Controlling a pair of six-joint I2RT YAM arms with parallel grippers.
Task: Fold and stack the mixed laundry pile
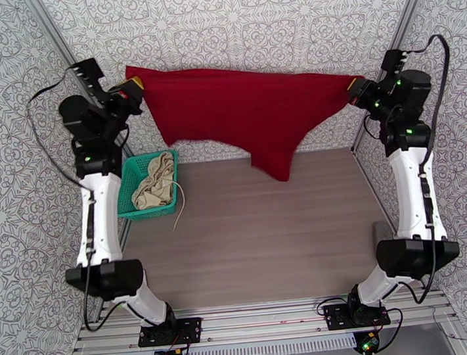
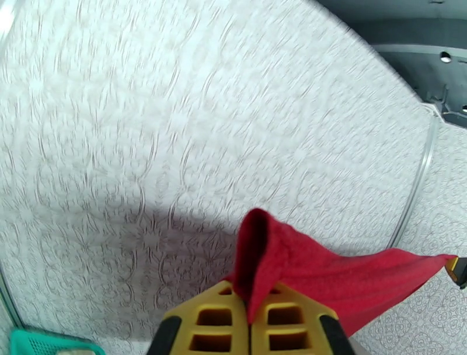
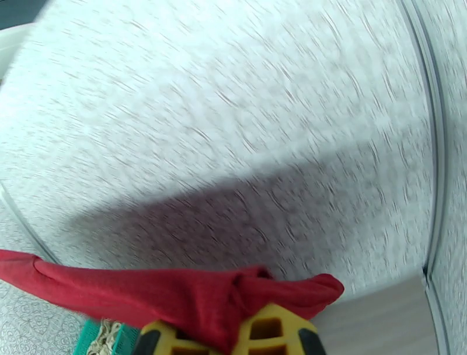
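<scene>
The dark red shirt (image 1: 247,115) hangs stretched in the air across the back of the cell, its lower part drooping to a point over the table. My left gripper (image 1: 134,87) is shut on its left corner, raised high at the back left. My right gripper (image 1: 354,86) is shut on its right corner at the back right. Red cloth (image 2: 274,257) bunches between the yellow fingers (image 2: 213,318) in the left wrist view. The same cloth (image 3: 192,298) folds over the yellow fingers (image 3: 274,324) in the right wrist view. The cream-beige garment (image 1: 154,186) lies crumpled in the basket, its thin white cord (image 1: 182,209) trailing onto the table.
The teal mesh basket (image 1: 128,185) stands at the left of the wooden table (image 1: 259,238), beside the left arm. Patterned walls close the back and both sides. Aluminium rails run along the near edge.
</scene>
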